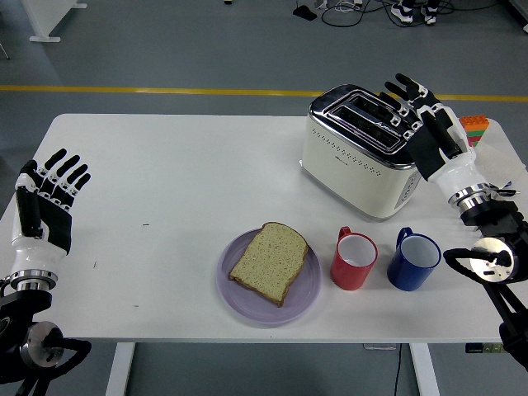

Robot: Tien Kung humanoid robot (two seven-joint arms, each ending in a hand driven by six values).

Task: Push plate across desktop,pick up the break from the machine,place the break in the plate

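Your right hand (429,124) is raised over the right end of the toaster (363,153), palm side dark, fingers spread and straight, and it has hold of nothing. Your left hand (43,208) is up at the table's left edge, also with fingers fanned out and nothing in it. The slice of bread (269,261) you are after lies flat in the plate (307,285), a pale purple one sitting near the front edge of the white table (165,165), roughly in the middle. The bread covers most of the plate and its crust points up toward the toaster. Just to the right of the plate stands a red mug (355,259), handle toward the back, and just beside that a blue mug (412,260); the two mugs are close, but they do not touch. The toaster sits behind the mugs, cream-sided with a shiny chrome top, turned at an angle, and both slots look dark. Behind your right hand you can see a bit of a stack of coloured blocks (477,126), orange on top, mostly hidden by the wrist. Neither hand is touching the bread, the plate or the mugs.
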